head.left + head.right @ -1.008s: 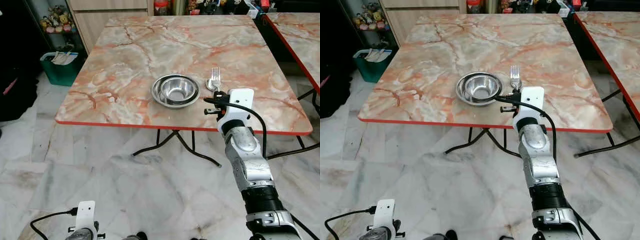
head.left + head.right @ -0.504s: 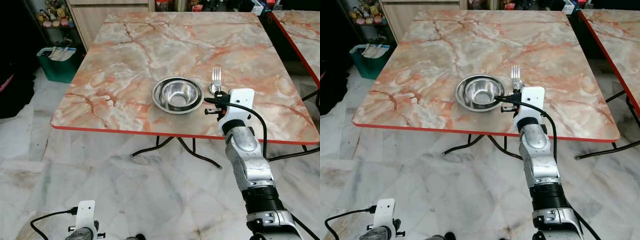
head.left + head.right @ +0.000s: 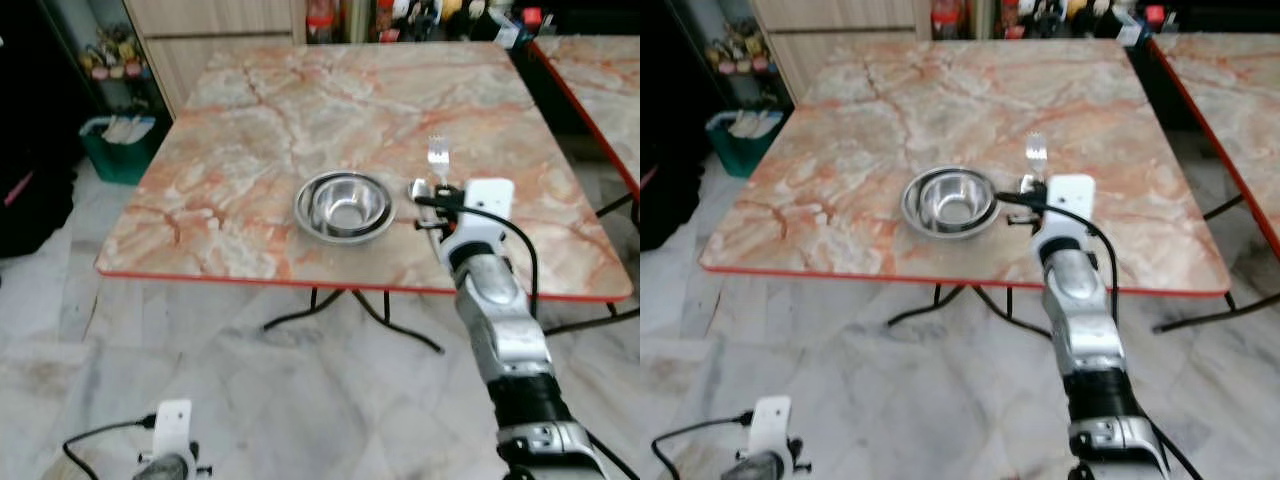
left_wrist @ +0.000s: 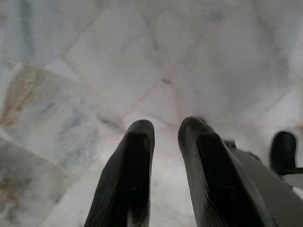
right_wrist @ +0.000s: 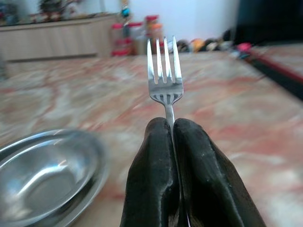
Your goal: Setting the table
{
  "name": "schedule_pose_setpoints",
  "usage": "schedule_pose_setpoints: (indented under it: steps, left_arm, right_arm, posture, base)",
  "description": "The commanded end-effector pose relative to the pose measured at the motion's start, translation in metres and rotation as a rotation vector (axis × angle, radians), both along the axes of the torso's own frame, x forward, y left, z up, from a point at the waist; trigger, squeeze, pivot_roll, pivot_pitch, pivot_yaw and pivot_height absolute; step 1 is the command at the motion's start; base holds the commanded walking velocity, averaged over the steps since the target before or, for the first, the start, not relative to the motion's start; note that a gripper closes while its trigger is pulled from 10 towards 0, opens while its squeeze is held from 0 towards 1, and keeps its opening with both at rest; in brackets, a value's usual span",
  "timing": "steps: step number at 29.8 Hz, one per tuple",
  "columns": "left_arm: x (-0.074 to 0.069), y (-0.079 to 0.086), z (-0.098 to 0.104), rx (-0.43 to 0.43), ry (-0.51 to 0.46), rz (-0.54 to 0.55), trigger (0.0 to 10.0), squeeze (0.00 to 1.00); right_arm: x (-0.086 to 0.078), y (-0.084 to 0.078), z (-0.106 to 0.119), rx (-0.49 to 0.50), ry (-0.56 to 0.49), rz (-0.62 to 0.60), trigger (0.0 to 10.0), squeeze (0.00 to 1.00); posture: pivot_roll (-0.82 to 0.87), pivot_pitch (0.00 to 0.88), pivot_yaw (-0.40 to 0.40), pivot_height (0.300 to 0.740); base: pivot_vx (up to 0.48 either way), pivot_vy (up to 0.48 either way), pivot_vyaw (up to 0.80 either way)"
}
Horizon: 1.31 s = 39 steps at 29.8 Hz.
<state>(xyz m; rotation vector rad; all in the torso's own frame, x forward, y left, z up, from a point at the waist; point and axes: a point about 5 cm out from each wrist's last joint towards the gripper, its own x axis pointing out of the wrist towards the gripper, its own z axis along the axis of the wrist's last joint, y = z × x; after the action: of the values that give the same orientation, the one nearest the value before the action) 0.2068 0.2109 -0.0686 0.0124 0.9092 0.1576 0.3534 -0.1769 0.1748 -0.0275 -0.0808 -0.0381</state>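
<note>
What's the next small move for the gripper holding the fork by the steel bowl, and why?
Probably carry the silver metal fork forward and right over the marble-patterned table, farther from the bowl: the right gripper pinches its handle, held beside the round steel bowl.

Right tool [image 5: 173, 124] pinched closed, arm outstretched.

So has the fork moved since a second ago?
Yes, slightly: the fork, clamped in the right end effector, now sits farther past the bowl, forward or upward.

fork [image 5: 164, 87]: shiny metal
bowl [image 3: 344, 206]: polished steel
table [image 3: 240, 150]: glossy marble-look top
floor [image 4: 94, 56]: smooth marble tile
fingers [image 5: 151, 184]: matt black
</note>
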Motion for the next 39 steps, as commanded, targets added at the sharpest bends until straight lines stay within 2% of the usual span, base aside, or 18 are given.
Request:
schedule_pose_setpoints:
  steps: [1, 14, 26, 36, 39]
  left_arm:
    - [-0.007, 0.01, -0.002, 0.021, 0.025, 0.007, 10.0, 0.0]
    - [-0.007, 0.01, -0.002, 0.02, 0.025, 0.007, 10.0, 0.0]
    - [-0.007, 0.01, -0.002, 0.019, 0.026, 0.004, 10.0, 0.0]
    - [-0.007, 0.01, -0.002, 0.012, 0.023, 0.004, 10.0, 0.0]
    - [-0.007, 0.01, -0.002, 0.008, 0.024, 0.002, 10.0, 0.0]
  right_arm:
    - [0.001, 0.012, 0.003, 0.016, -0.019, 0.03, 10.0, 0.0]
    - [0.001, 0.01, 0.003, 0.013, -0.02, 0.023, 10.0, 0.0]
    - [0.0, 0.003, 0.001, 0.0, -0.001, -0.004, 10.0, 0.0]
    - [-0.012, -0.008, -0.003, -0.049, 0.039, -0.008, 10.0, 0.0]
    - [-0.017, -0.012, -0.007, -0.071, 0.078, -0.023, 10.0, 0.0]
  posture:
    - [0.01, 0.155, 0.041, 0.74]
    - [0.01, 0.156, 0.041, 0.74]
    - [0.01, 0.158, 0.041, 0.74]
    - [0.0, 0.162, 0.041, 0.74]
    - [0.0, 0.163, 0.042, 0.74]
  base:
    - [0.386, 0.0, 0.0]
    - [0.386, 0.0, 0.0]
    - [0.386, 0.0, 0.0]
    - [0.08, 0.0, 0.0]
    - [0.0, 0.0, 0.0]
